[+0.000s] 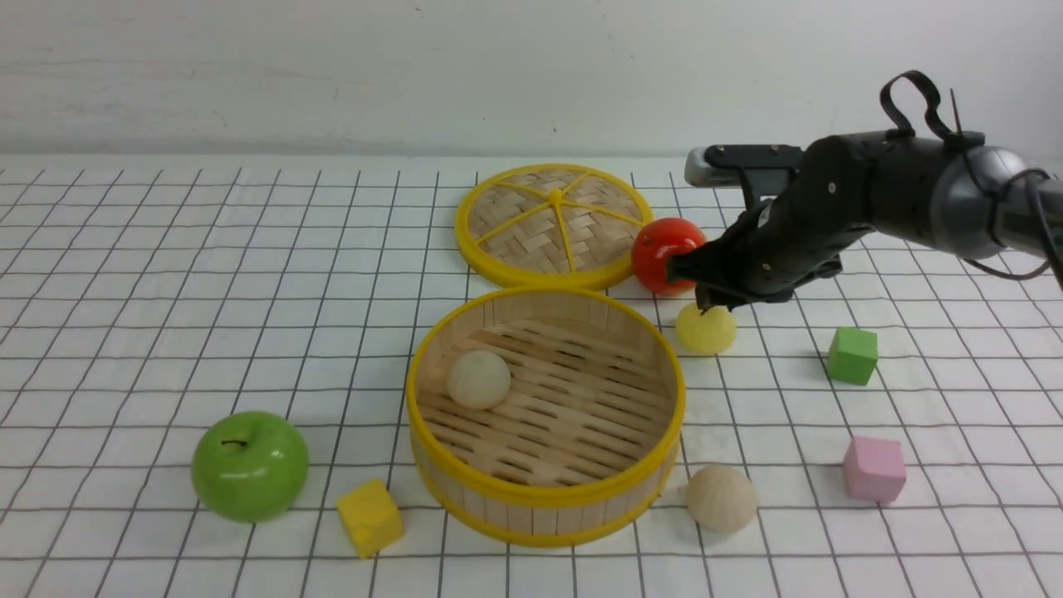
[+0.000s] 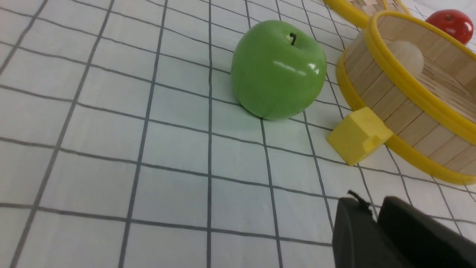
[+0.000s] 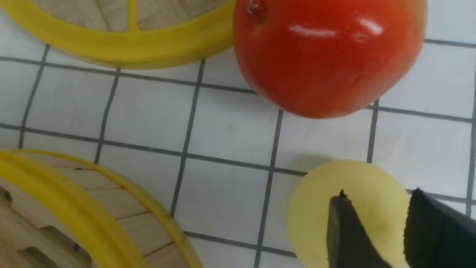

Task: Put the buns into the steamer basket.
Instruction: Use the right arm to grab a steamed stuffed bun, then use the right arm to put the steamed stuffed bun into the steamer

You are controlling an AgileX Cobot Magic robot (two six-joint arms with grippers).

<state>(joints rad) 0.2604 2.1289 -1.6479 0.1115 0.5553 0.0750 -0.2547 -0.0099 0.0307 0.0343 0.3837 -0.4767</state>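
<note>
The front view is looking forward and down over the whole counter (image 1: 124, 274) from the robot's side. The left wrist view is sitting low, close to the green apple (image 2: 279, 69), facing the steamer basket (image 2: 390, 104). The right wrist view is looking down, very near, sharing that basket's rim and the red apple (image 3: 327, 56).

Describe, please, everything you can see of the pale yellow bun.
The pale yellow bun is a small, matte, smooth dome sitting on the checked cloth outside the steamer basket, beside its far right rim, nearer than the red apple and apart from it. The right gripper hangs at its top with jaws open across it; whether they touch is unclear.
</note>
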